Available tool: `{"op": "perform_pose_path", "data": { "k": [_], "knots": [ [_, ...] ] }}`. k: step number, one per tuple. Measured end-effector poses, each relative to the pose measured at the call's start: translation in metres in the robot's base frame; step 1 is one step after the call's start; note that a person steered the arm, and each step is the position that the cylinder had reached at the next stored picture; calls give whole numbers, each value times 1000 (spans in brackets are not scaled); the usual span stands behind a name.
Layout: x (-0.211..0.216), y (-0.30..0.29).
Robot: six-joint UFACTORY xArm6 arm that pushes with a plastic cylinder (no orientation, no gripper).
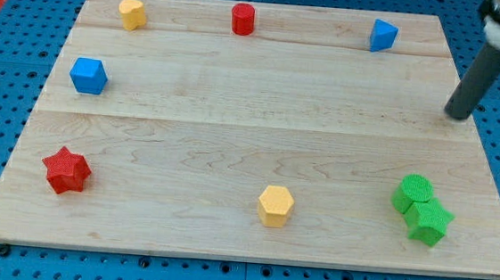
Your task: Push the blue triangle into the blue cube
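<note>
A blue triangle (pixel 382 35) sits flat near the wooden board's top edge, toward the view's right; a blue cube (pixel 88 75) rests upright by the board's left edge, lower down, well apart from the triangle.

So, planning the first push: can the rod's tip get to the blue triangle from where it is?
Probably yes. My tip sits right of and below the blue triangle, with only bare board between them.
</note>
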State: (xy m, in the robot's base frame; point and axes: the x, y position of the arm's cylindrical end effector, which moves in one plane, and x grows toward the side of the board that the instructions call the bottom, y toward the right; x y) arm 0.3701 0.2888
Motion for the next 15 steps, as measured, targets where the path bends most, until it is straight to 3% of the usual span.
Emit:
{"op": "perform_pose_path", "data": {
  "k": [1,3,5,7,9,10,12,13,14,15],
  "knots": [
    [-50,16],
    [-58,13],
    [-98,10],
    [-120,-51],
    [-129,-86],
    [-133,-76],
    [-68,-186],
    [-68,-176],
    [-99,-129],
    [-136,-133]
  ]
}}
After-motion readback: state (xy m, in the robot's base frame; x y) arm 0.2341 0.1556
